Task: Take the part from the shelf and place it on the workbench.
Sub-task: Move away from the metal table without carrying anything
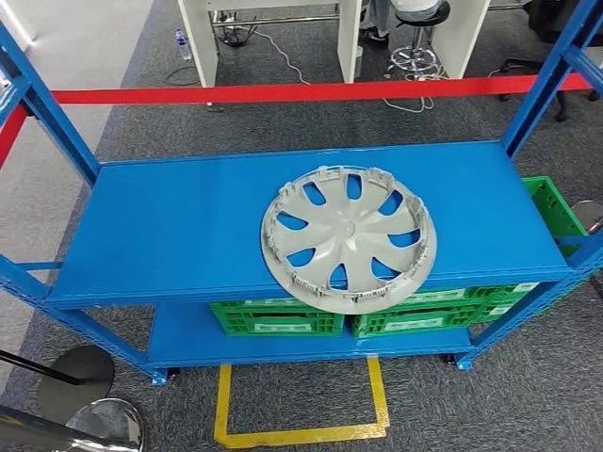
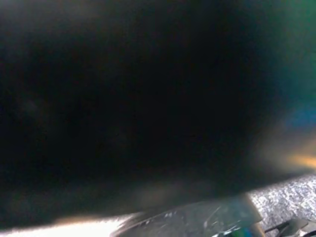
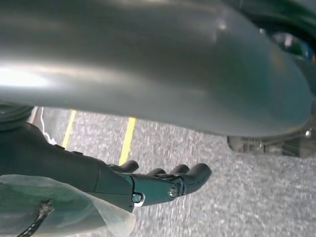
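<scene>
One part, the grey wheel cover, lies flat right of centre on my shelf's top deck, nearer my right hand, hanging empty, fingers extended; left hand's state I cannot tell.

Right hand: dark glossy fingers, slim and rounded | small silver screw at a finger base | black shell behind | translucent wrap with a dark cable at the wrist
</scene>
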Robot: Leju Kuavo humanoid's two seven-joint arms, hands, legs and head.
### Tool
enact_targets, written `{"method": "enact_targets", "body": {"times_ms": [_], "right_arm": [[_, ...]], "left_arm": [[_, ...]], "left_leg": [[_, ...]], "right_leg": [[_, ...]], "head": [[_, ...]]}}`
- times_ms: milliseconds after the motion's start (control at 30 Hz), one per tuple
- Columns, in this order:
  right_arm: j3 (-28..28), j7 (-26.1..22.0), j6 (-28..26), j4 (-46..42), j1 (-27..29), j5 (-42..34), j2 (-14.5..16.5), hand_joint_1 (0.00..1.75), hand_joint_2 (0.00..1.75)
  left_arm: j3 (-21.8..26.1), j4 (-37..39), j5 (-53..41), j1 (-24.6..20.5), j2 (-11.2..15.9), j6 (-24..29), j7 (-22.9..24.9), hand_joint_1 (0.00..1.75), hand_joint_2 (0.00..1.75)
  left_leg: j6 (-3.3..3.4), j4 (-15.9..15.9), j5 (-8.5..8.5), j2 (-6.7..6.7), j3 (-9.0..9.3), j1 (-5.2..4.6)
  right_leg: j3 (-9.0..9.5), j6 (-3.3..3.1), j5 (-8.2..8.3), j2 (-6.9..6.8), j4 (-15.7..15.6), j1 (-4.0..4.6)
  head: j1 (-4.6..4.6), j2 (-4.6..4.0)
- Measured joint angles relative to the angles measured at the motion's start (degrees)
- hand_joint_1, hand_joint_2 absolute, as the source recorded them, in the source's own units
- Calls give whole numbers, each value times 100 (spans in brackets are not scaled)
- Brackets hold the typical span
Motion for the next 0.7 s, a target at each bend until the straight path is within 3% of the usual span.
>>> {"method": "enact_targets", "body": {"times_ms": [67, 133, 167, 200, 233, 267, 333, 367, 467, 500, 600, 700], "right_arm": [[0, -7, 10, 18, -3, 0, 18, 0, 0], [1, -13, 21, 41, 10, 0, 20, 0, 0], [1, -15, 33, 51, 16, 0, 20, 0, 0], [0, -16, 47, 60, 17, 0, 20, 0, 0], [-1, -19, 61, 68, 14, 0, 20, 0, 0], [-1, -22, 71, 75, 9, 0, 22, 0, 0], [-2, -23, 89, 85, 2, 0, 30, 0, 0], [-2, -16, 98, 91, 1, 0, 36, 0, 0], [-3, 33, 113, 124, 3, 0, 50, 0, 0], [-4, 57, 111, 137, 4, 0, 61, 0, 44], [-10, 143, 86, 190, 6, 0, 101, 0, 175], [-24, 238, 73, 243, 16, 0, 113, 0, 175]], "left_arm": [[0, -5, 16, -9, 5, 6, -9, 0, 0], [0, -10, 27, -26, -1, 11, -18, 0, 0], [0, -11, 38, -26, -3, 13, -21, 0, 0], [0, -12, 48, -22, -5, 15, -24, 0, 0], [0, -12, 56, -16, -7, 16, -27, 0, 0], [0, -12, 62, -10, -6, 18, -28, 0, 0], [0, -11, 66, -8, 1, 20, -31, 0, 0], [0, -11, 73, -13, 3, 21, -33, 0, 0], [0, -12, 129, -11, -8, 24, -43, 0, 131], [0, -12, 152, -4, -14, 24, -47, 0, 175], [1, -12, 207, -3, -11, 39, -58, 0, 175], [3, -12, 266, -11, -32, 62, -77, 0, 175]], "left_leg": [[-54, 347, -222, 265, -154, -2], [-99, 1103, -603, 563, -514, 8], [-111, 1451, -729, 617, -685, 19], [-114, 1632, -748, 638, -774, 25], [-108, 1588, -648, 644, -752, 29], [-91, 1314, -450, 648, -615, 27], [-25, 534, -72, 681, -222, 3], [8, 233, 6, 703, -73, -12], [0, -38, -2, 722, 38, -34], [-15, -44, 2, 718, 37, -35], [-2, -43, -13, 717, 44, -43], [24, -43, -26, 718, 56, -43]], "right_leg": [[24, -66, 5, -147, -24, -4], [35, -107, -18, -288, -26, 25], [37, -114, -28, -349, -26, 37], [42, -117, -38, -398, -25, 45], [53, -115, -49, -432, -25, 50], [72, -112, -60, -458, -25, 53], [105, -93, -90, -484, -25, 63], [111, -74, -104, -489, -21, 70], [100, -71, -126, -496, -8, 85], [101, -85, -127, -498, -13, 83], [123, -72, -113, -499, -60, 76], [131, -42, -106, -498, -96, 75]], "head": [[-35, 1], [-64, 1], [-62, 1], [-62, 0], [-63, 1], [-64, 0], [-63, 0], [-64, -1], [-49, 1], [-42, 2], [-45, 1], [-44, 2]]}}
